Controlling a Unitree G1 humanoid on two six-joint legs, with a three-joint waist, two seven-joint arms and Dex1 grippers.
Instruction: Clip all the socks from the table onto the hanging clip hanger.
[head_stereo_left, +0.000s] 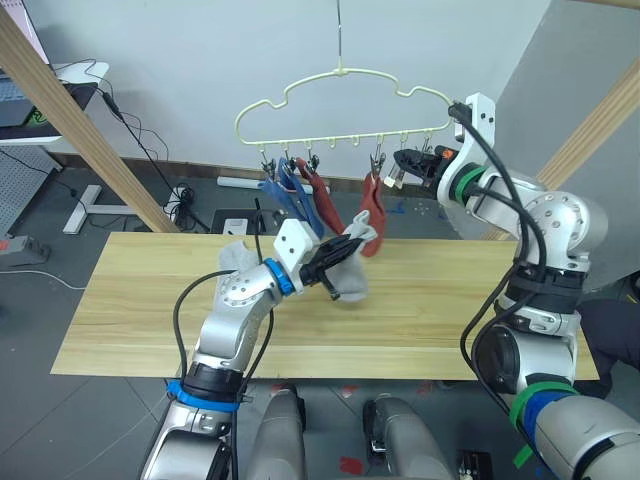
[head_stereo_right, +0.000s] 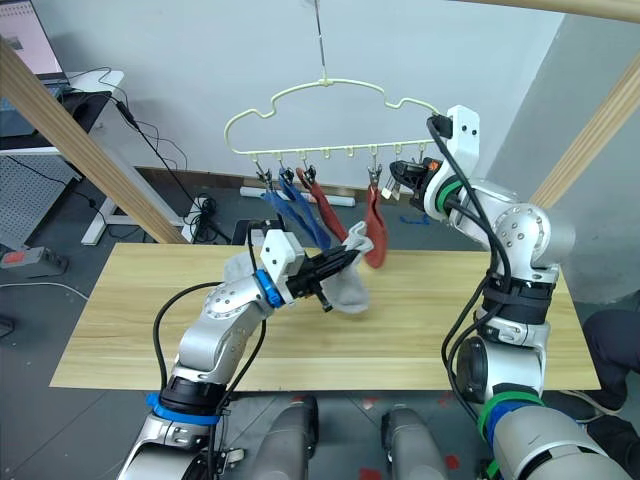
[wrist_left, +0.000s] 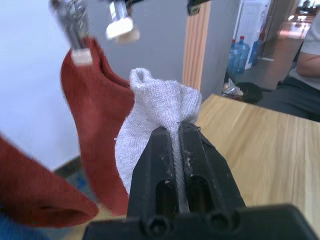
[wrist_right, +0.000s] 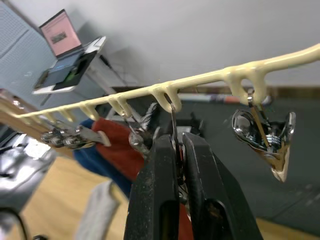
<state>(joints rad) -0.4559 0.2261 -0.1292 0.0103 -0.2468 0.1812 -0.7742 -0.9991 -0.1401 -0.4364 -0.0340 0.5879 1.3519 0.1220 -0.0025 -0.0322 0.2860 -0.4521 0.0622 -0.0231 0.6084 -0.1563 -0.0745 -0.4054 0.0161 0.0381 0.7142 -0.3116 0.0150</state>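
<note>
My left gripper (head_stereo_left: 350, 245) is shut on a light grey sock (head_stereo_left: 350, 282) and holds it above the table (head_stereo_left: 450, 300), just below and beside a hanging rust red sock (head_stereo_left: 375, 205). In the left wrist view the grey sock (wrist_left: 160, 105) bunches out past the fingertips. The pale-yellow clip hanger (head_stereo_left: 340, 75) hangs over the table's far edge. It carries two blue socks (head_stereo_left: 283, 192) and another red sock (head_stereo_left: 322, 203). My right gripper (head_stereo_left: 403, 163) is raised at the hanger's right end, shut on a metal clip (wrist_right: 172, 117). A second grey sock (head_stereo_left: 237, 256) lies on the table.
Thick wooden frame poles slant at the left (head_stereo_left: 80, 130) and the right (head_stereo_left: 600, 120). An empty clip (wrist_right: 265, 142) hangs beside the gripped one. Cables and a power strip (head_stereo_left: 235, 226) lie on the floor behind the table. A seated person (wrist_left: 307, 50) is off to one side.
</note>
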